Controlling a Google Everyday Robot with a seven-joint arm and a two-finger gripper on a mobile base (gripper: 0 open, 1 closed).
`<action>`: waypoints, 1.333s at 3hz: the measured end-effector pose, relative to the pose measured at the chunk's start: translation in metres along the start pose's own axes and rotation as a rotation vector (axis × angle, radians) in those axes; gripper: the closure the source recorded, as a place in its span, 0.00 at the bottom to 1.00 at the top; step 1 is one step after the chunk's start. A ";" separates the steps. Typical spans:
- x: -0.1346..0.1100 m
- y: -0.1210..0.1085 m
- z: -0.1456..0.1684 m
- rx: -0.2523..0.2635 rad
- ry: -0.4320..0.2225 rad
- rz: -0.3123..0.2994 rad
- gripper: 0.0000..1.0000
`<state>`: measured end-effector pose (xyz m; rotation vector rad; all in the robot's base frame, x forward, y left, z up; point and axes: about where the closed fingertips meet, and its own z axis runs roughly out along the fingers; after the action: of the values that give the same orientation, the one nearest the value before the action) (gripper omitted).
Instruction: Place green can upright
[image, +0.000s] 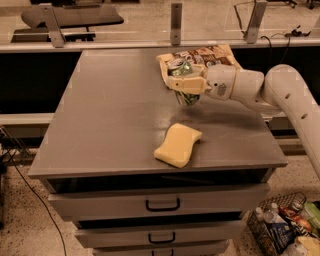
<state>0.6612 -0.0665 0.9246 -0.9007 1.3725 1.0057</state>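
Camera view gives you the gripper (184, 85) over the far right part of the grey table (110, 110), its tan fingers (192, 84) clamped around the middle of the green can (179, 68). You see the can held roughly upright, silver top uppermost, just in front of the brown snack bag (215, 54); whether its base touches the tabletop you cannot tell. Nearer you, apart from the can, a yellow sponge (177, 145) lies flat by the table's near edge

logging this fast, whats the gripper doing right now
Gripper: fingers closed on the green can, just in front of the snack bag.
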 end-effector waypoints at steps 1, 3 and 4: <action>0.008 0.000 -0.011 -0.022 0.001 0.010 0.84; 0.017 0.003 -0.032 -0.036 -0.011 0.024 0.37; 0.025 0.006 -0.040 -0.026 -0.031 0.031 0.14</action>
<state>0.6406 -0.1010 0.8994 -0.8818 1.3536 1.0596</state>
